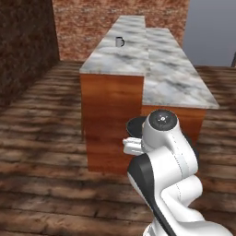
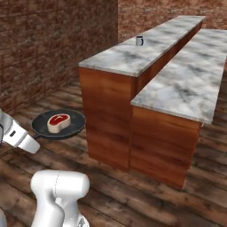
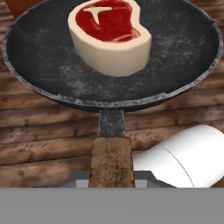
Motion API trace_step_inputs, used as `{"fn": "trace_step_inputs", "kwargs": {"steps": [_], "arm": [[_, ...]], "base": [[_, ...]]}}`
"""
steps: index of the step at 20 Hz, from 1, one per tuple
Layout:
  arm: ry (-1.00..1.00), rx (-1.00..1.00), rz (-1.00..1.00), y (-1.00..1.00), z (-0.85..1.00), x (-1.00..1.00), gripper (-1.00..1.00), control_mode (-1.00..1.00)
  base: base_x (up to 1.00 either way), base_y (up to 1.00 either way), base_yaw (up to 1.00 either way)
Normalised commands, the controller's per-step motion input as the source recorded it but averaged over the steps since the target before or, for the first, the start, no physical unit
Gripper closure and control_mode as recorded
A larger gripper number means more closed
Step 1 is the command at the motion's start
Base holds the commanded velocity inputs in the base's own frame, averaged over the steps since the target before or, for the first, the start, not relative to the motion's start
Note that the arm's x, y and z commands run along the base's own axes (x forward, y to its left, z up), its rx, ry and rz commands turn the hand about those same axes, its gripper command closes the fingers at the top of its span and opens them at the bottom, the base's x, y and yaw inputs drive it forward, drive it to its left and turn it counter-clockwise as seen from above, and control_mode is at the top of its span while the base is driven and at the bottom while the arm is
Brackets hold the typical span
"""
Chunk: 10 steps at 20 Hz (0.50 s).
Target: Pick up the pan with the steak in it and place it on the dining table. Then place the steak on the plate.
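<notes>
The black pan (image 3: 52,65) hangs in the air above the wooden floor, its brown wooden handle (image 3: 111,159) running down between my fingers (image 3: 79,176). My gripper (image 3: 112,177) is shut on that handle. The steak (image 3: 109,37), red on top with a pale fat rim, lies in the pan toward its far side. In the right base view the pan (image 2: 71,126) with the steak (image 2: 59,123) floats left of the near end of the dining table (image 2: 128,60), below its marble top. The pan's rim (image 1: 133,123) peeks out behind my arm. The plate is out of view.
The dining table (image 1: 115,57) has a higher marble level and a lower one (image 1: 173,78) on the right, both on a reddish-brown wood base. A dark-topped white mug (image 1: 119,42) (image 2: 139,41) stands far along the higher level. Brick walls rise at left and behind.
</notes>
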Motion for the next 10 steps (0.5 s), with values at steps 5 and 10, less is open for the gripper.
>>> {"fn": "trace_step_inputs", "kwargs": {"steps": [5, 10], "arm": [[0.0, 0.0, 0.0, 0.0, 0.0, 0.0, 1.0, 1.0], [0.0, 0.0, 0.0, 0.0, 0.0, 0.0, 1.0, 1.0]], "base": [[-0.07, 0.03, -0.34], [-0.06, 0.19, -0.03]]}}
